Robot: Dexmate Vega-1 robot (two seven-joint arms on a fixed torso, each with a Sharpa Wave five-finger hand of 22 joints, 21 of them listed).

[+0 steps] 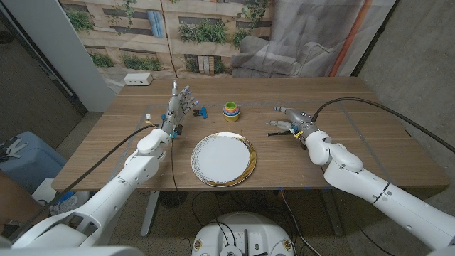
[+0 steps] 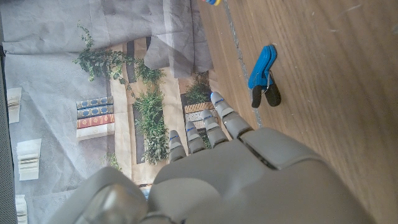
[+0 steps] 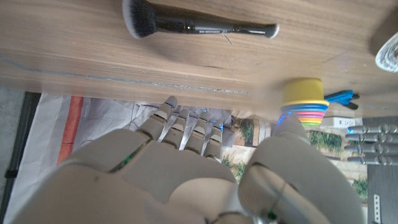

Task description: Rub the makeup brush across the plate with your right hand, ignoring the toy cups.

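The makeup brush (image 3: 199,26), black with a dark bristle head, lies on the wooden table beside and below my right hand. In the head view the brush (image 1: 275,132) shows as a dark line beside my right hand (image 1: 293,122), which hovers over it with fingers stretched out, holding nothing. The white plate (image 1: 223,159) with a gold rim sits at the table's front middle, left of that hand. My left hand (image 1: 179,107) stands upright at the back left of the plate, fingers apart and empty.
A stack of coloured toy cups (image 1: 231,110) stands behind the plate, also seen in the right wrist view (image 3: 303,102). A blue clip (image 2: 262,74) lies near my left hand (image 2: 249,168). A white box (image 1: 137,80) sits at the table's back left.
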